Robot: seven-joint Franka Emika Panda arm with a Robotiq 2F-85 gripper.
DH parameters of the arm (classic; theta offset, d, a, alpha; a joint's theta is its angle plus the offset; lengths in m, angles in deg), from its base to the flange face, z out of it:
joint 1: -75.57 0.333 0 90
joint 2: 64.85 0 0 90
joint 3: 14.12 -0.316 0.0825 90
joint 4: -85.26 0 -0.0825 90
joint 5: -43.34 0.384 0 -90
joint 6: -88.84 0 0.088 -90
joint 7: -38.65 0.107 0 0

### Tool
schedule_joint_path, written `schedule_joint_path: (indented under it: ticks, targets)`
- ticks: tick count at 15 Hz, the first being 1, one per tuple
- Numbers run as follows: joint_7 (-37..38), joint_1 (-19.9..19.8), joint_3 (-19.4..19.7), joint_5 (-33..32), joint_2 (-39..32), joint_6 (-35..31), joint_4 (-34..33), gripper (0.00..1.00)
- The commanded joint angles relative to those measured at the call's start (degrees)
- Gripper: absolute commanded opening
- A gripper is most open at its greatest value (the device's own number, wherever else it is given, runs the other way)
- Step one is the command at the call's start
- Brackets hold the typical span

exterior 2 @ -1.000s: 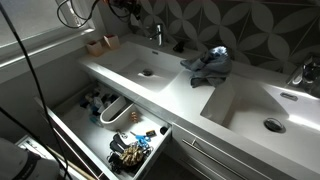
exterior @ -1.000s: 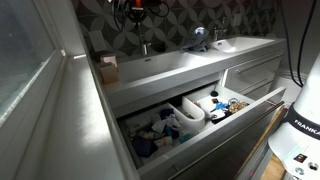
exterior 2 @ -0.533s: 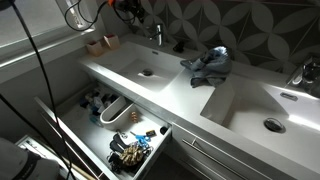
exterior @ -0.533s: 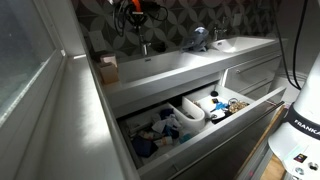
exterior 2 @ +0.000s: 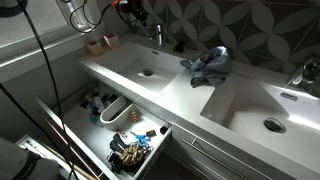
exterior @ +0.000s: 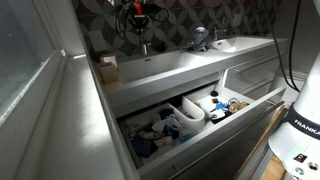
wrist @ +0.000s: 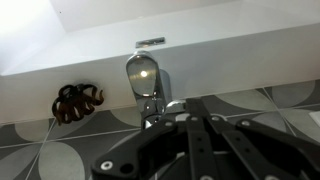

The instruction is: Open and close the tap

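Observation:
The tap (exterior: 146, 46) is a slim grey-metal stem with a short spout at the back of the long white basin (exterior: 170, 68). It also shows in an exterior view (exterior 2: 157, 35) and, seen from above, in the wrist view (wrist: 143, 80). My gripper (exterior: 138, 16) hangs just above and behind the tap in both exterior views (exterior 2: 131, 11). In the wrist view its two black fingers (wrist: 195, 103) lie side by side, shut and empty, with the tips just beside the tap's base. The twin tap (exterior: 200, 36) has a blue-white cloth (exterior 2: 208, 64) by it.
A drawer (exterior: 190, 118) under the basin stands open, full of small items (exterior 2: 128, 150). A small box (exterior: 108, 68) sits at the counter's end. A brown hair clip (wrist: 76, 101) lies near the tap. The patterned tile wall (exterior 2: 230, 20) is right behind. A second basin (exterior 2: 265, 110) lies beyond the cloth.
My gripper has moved slightly down and closer to the tap. Nothing else has moved.

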Motion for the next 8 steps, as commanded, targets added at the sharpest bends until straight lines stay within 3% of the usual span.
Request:
schedule_joint_path:
  ticks: [1,5,8]
  targets:
    - [1.6,0.9,1.8,-1.2,-2.5,4.0,-4.8,0.00]
    - [1.2,0.6,2.2,-1.1,-3.8,6.6,-7.1,0.00]
    - [-1.4,-0.4,-0.1,1.9,-3.1,8.4,-7.5,0.00]
